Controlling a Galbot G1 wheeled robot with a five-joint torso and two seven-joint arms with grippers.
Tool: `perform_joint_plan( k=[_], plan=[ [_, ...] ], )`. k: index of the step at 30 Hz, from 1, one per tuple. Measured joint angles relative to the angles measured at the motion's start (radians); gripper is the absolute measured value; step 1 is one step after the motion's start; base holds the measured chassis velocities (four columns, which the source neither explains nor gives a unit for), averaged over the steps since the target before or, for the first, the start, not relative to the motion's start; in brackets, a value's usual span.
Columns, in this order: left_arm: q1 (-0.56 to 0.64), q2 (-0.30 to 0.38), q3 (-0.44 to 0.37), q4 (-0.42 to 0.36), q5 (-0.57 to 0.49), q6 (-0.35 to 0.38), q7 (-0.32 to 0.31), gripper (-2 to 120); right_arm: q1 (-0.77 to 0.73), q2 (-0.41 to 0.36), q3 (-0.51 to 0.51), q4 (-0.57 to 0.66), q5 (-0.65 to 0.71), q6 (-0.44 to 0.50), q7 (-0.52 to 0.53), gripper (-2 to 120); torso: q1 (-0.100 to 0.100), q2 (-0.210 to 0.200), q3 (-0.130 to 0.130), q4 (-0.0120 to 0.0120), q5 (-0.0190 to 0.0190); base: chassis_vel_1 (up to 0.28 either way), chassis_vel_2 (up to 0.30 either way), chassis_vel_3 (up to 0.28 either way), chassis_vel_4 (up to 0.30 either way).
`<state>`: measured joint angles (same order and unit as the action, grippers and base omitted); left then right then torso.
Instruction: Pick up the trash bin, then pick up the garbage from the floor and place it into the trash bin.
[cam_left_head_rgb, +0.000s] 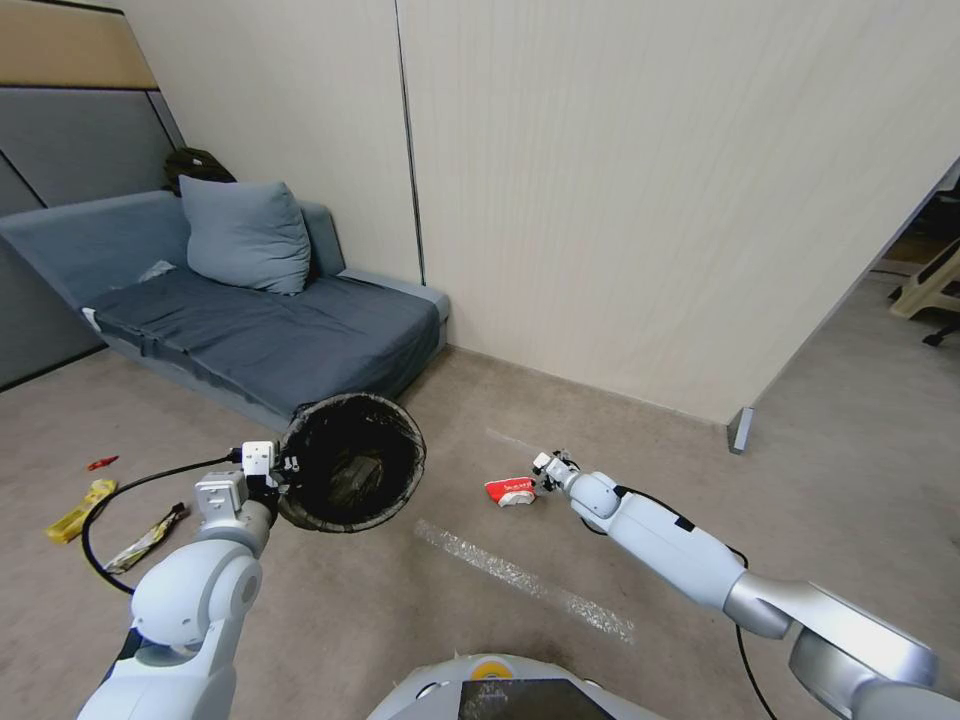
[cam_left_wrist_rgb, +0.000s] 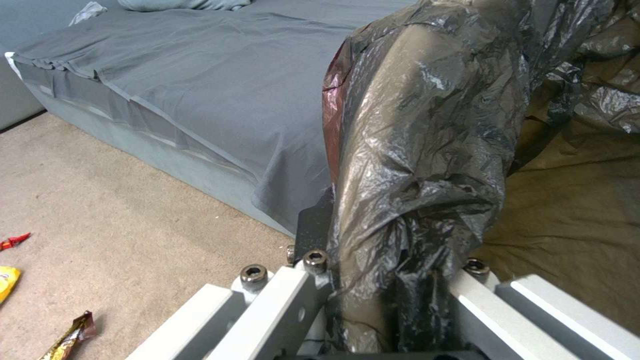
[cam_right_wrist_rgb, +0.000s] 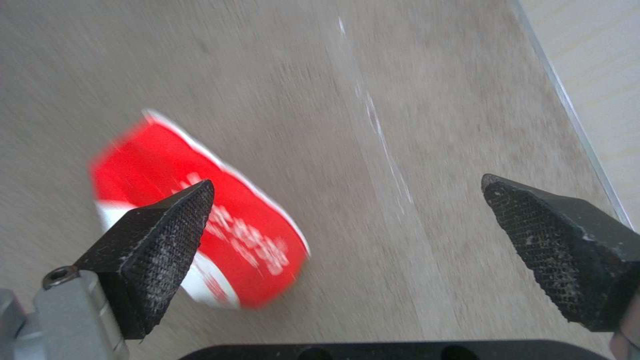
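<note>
Floor left of the trash bin: yellow packet and dark packet uncollected. Left gripper clamped on the bin's lined rim, bin held off the carpet before the sofa. Right of the bin, the red-and-white wrapper lies on the carpet; right gripper spread wide, empty, just above it, off-centre. Step in hand: garbage pickup. Next move calls for centring, lowering, closing.

Even, diffuse indoor light is falling across the scene, casting only faint shadows. Wide-angle distortion is bending the wall edges. Motion blur is smearing the red-and-white wrapper; glare is glinting on the black bag liner.
</note>
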<state>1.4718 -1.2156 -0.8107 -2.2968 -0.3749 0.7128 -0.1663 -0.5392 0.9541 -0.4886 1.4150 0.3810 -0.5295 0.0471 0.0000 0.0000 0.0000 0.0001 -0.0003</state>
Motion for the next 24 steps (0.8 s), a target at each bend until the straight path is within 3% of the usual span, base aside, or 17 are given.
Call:
perform_joint_plan(
  k=[6,24],
  plan=[
    [-0.002,-0.002,0.002,0.003,0.001,-0.002,0.001,1,0.004,0.004,-0.028,0.034,0.020,-0.008,0.009,100,0.000,0.000,0.000,-0.0002,0.0001,0.000,0.000,0.000,0.000],
    [0.001,0.005,-0.011,0.002,-0.004,-0.003,0.004,1,-0.036,0.061,-0.080,-0.047,-0.034,0.004,0.007,100,0.000,0.000,0.000,-0.0001,0.0003,0.000,0.000,0.000,0.000]
  ],
)
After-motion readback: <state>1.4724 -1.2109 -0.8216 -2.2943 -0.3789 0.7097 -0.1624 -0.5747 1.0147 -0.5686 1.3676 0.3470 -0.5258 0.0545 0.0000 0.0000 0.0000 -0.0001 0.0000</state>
